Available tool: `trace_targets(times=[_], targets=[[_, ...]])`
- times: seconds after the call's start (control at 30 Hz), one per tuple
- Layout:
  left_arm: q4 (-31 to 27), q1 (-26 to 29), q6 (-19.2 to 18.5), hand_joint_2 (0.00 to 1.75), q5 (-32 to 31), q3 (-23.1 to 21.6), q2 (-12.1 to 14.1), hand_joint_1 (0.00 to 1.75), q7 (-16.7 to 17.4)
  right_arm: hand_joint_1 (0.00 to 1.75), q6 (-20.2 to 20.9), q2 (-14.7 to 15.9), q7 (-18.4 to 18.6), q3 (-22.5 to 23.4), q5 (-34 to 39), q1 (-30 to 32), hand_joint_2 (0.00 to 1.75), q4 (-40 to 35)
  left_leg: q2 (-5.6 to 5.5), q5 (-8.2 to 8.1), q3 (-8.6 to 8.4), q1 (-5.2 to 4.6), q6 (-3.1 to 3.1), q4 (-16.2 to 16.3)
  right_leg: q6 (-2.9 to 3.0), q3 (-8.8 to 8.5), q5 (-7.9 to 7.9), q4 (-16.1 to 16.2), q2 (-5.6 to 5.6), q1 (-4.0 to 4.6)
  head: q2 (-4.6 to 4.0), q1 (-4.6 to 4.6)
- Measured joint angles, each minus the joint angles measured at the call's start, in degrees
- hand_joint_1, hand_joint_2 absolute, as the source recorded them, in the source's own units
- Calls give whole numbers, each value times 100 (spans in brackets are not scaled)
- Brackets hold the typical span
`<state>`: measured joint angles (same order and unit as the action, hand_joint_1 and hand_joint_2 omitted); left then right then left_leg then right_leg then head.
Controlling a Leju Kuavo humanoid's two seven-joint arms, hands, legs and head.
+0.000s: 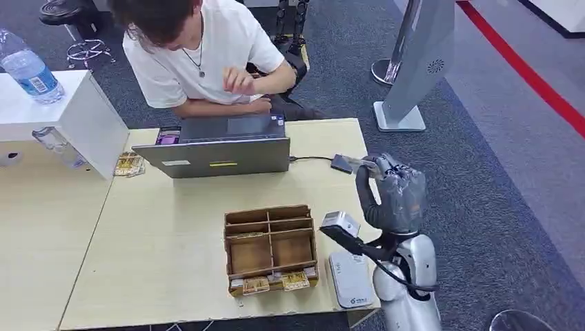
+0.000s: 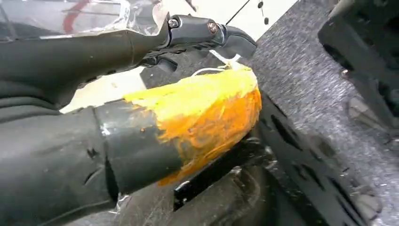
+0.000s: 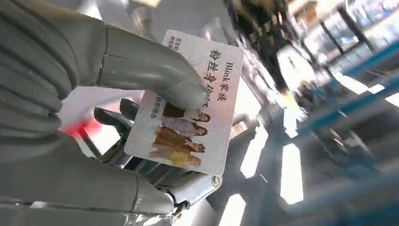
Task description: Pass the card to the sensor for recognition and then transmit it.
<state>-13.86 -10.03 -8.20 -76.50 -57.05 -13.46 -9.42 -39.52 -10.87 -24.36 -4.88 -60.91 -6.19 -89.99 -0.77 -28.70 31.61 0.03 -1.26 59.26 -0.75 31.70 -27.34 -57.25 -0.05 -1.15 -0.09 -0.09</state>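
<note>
My right hand (image 1: 393, 193) is raised over the table's right edge and pinches a white card (image 1: 357, 164) between thumb and fingers. In the right wrist view the card (image 3: 211, 117) shows printed figures and black characters, with my thumb (image 3: 155, 70) pressed on its face. The card's tip is next to a small dark sensor box (image 1: 341, 163), which is cabled to the laptop (image 1: 221, 148). Whether card and sensor touch I cannot tell. In the left wrist view my left hand (image 2: 141, 117) has an orange-coated thumb and straight dark fingers, holding nothing.
A person (image 1: 207, 55) sits behind the laptop at the wooden table (image 1: 159, 227). A cardboard compartment box (image 1: 270, 248) with cards along its front stands near me, a white flat device (image 1: 350, 279) beside it. A water bottle (image 1: 27, 69) stands far left, a grey kiosk stand (image 1: 414, 62) on the carpet.
</note>
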Motion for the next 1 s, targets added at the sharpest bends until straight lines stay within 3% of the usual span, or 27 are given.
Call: trace_targets(times=[0.1, 0.3, 0.63, 1.0], targets=[[0, 25, 90, 0, 61, 0, 39, 0, -66, 175, 19, 309, 318, -420, 342, 68, 175, 87, -1, 0, 0, -1, 0, 0, 0, 1, 0, 0, 2, 0, 0, -2], [0, 74, 210, 0, 182, 42, 100, 0, -278, 175, 335, 718, 447, -839, 944, 271, 175, 136, -9, -1, 4, 0, 0, 0, 0, 4, -1, 1, -4, 0, 0, 0], [4, 121, 328, 0, 322, 203, 164, 0, -568, 175, 1226, 1072, 297, -854, 2156, 369, 175, 140, -9, 0, 5, -1, 0, 0, 0, 4, 0, 1, -6, 0, 0, 0], [9, 153, 330, 0, 335, 295, 170, 0, -575, 175, 1474, 1196, 229, -810, 2395, 367, 175, 140, -9, 0, 5, 0, 0, 0, 0, 5, -1, 1, -5, 0, 0, 0]])
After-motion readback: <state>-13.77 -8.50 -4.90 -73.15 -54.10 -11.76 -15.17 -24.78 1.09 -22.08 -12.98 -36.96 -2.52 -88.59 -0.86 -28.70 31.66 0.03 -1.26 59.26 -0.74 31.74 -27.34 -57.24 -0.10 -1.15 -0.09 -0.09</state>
